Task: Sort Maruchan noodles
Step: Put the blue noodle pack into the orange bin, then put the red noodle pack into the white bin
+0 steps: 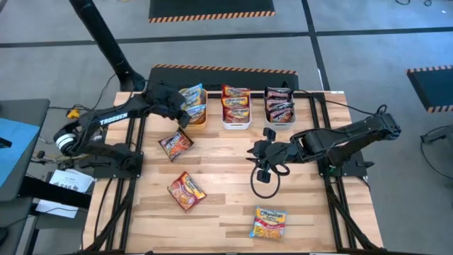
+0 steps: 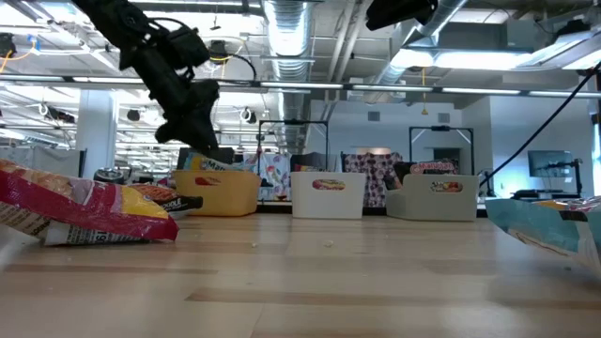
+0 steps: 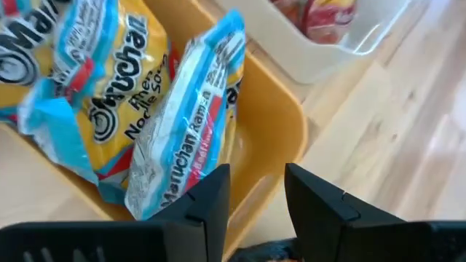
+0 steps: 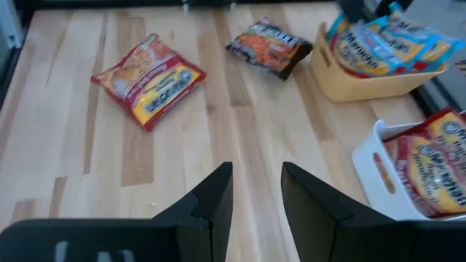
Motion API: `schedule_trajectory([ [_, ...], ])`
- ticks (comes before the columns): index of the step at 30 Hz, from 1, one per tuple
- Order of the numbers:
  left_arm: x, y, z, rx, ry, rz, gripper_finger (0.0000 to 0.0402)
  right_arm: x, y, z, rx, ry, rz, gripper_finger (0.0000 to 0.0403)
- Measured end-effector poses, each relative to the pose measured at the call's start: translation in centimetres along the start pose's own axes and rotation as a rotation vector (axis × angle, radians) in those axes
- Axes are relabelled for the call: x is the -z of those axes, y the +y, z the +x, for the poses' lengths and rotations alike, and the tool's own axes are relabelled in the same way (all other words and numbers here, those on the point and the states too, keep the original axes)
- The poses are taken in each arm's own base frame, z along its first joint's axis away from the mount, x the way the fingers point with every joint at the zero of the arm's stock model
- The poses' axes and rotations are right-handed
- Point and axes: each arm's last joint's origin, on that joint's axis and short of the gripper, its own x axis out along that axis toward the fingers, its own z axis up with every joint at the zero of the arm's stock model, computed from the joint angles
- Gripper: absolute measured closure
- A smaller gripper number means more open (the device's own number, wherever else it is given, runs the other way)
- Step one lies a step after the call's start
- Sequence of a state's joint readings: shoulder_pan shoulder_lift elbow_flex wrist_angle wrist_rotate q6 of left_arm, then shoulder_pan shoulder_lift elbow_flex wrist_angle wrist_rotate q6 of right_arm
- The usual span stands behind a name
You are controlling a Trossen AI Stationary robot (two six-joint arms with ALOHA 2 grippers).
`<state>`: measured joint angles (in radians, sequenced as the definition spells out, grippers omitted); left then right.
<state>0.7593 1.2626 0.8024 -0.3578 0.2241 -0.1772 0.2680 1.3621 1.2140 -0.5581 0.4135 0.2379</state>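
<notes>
Along the table's far edge, sorted into three bins: yellow-and-blue packets (image 1: pixel 192 100) in the orange bin (image 1: pixel 200 120), red-orange ones (image 1: pixel 236 103) in the white bin (image 1: pixel 236 125), dark ones (image 1: pixel 279 103) in the grey bin (image 1: pixel 280 120). Left loose on the wood: a dark packet (image 1: pixel 175 145), a red-orange packet (image 1: pixel 187 191), a yellow-and-blue packet (image 1: pixel 269 222). Hung over the orange bin, left gripper (image 3: pixel 256 191), jaws parted, nothing held. Waited mid-table, right gripper (image 4: pixel 256 191), likewise parted and empty. Judged well past halfway, three packets to go
</notes>
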Motion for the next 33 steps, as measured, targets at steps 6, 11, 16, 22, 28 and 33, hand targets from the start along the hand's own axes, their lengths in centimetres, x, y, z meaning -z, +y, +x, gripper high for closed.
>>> schedule_trajectory([
  [6,-0.2,-0.9,-3.6,0.027,-0.096,0.015,0.0281,0.2,0.2,0.0,-0.065,0.032,-0.005,0.0262],
  [11,0.1,-2.1,-6.3,0.111,-0.162,0.025,0.0281,0.2,0.2,0.0,-0.093,0.041,0.034,0.0262],
  [16,0.9,-3.8,-8.4,0.26,-0.178,0.042,0.0281,0.3,0.4,0.0,-0.132,0.052,0.044,0.0262],
  [22,2.0,-6.1,-10.2,0.395,-0.176,0.076,0.0281,0.2,0.5,0.0,-0.172,0.056,0.015,0.0262],
  [28,3.2,-8.4,-10.6,0.496,-0.125,0.121,0.0281,-0.1,0.6,-0.1,-0.183,0.021,0.023,0.0262],
  [33,4.1,-10.2,-10.2,0.533,-0.057,0.13,0.0281,-0.1,0.6,-0.1,-0.182,0.023,0.024,0.0262],
])
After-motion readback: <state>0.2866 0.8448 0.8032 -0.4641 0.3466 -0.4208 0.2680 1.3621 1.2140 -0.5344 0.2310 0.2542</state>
